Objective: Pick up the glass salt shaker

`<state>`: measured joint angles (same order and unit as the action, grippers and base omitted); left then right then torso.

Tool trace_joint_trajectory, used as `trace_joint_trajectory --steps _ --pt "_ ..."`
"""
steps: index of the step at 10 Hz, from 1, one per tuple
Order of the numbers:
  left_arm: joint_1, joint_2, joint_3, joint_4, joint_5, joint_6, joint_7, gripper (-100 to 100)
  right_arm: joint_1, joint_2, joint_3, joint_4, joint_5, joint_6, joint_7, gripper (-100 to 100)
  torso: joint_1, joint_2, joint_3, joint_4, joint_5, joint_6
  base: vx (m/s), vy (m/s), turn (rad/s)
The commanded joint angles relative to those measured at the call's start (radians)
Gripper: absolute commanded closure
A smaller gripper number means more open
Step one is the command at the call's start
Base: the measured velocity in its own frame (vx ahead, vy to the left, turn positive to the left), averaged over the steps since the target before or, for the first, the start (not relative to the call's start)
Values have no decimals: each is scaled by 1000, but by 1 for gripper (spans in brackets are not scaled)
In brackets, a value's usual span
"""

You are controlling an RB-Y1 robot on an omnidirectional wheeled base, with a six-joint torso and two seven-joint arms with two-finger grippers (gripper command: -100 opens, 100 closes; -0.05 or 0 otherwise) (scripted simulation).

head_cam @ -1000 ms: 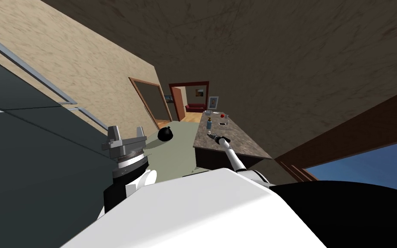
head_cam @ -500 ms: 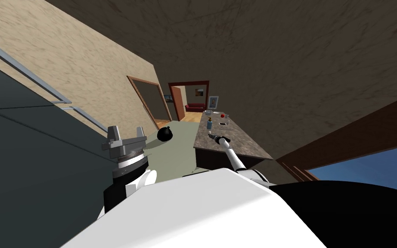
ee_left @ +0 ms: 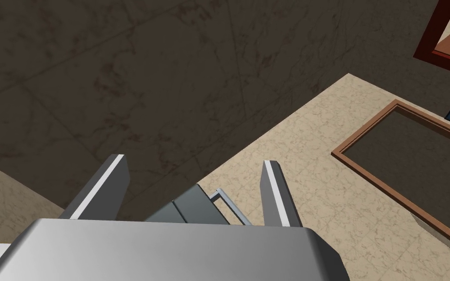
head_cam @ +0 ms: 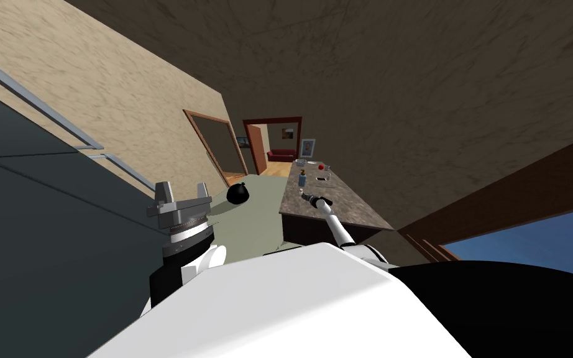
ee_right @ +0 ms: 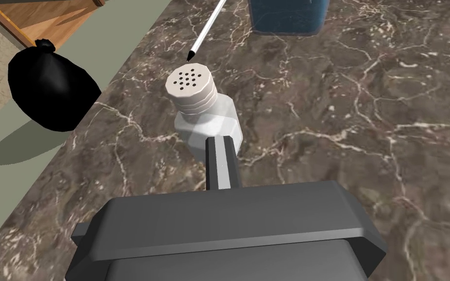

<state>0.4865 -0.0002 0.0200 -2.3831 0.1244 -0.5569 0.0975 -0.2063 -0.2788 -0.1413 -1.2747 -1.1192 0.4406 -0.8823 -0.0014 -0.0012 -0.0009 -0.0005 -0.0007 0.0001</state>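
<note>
Right hand (ee_right: pixel 220 142) fingers pressed together, tip at side of white salt shaker (ee_right: pixel 204 105), upright on brown marble bench (ee_right: pixel 365 122). Left hand (ee_left: pixel 194 162) spread wide.

Salt shaker (ee_right: pixel 208 117): whitish, translucent body; pale grey cap dotted with black holes. Counter (ee_right: pixel 365 122): dark brown marble pattern with thin white veins. Bag (ee_right: pixel 48 90): plain black. Container (ee_right: pixel 287 17): dark blue. Thin rod (ee_right: pixel 208 28): white with a black tip. Floor (ee_right: pixel 121 49): grey-green. Right gripper (ee_right: pixel 220 142): dark grey body, light grey blade. Left gripper (ee_left: pixel 194 161): grey body, grey blades edged in white. Wall (head_cam: pixel 92 87): beige, mottled. Door frame (head_cam: pixel 273 120): red-brown. Sofa (head_cam: pixel 282 153): red. Window pane (head_cam: pixel 527 236): blue, set in a dark brown frame.
</note>
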Motion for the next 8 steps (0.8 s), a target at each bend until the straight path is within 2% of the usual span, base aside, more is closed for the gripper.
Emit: trace_joint_trajectory --steps 1,8 --pt "0 0 0 0 0 0 0 0 -1 -9 -8 -6 9 12 -19 -100 0 0 0 0 0 0 -20 19 -219" --pt "0 0 0 0 0 0 0 0 -9 -91 -69 -34 74 121 -152 -100 7 3 2 1 1 0 -41 91 -284"
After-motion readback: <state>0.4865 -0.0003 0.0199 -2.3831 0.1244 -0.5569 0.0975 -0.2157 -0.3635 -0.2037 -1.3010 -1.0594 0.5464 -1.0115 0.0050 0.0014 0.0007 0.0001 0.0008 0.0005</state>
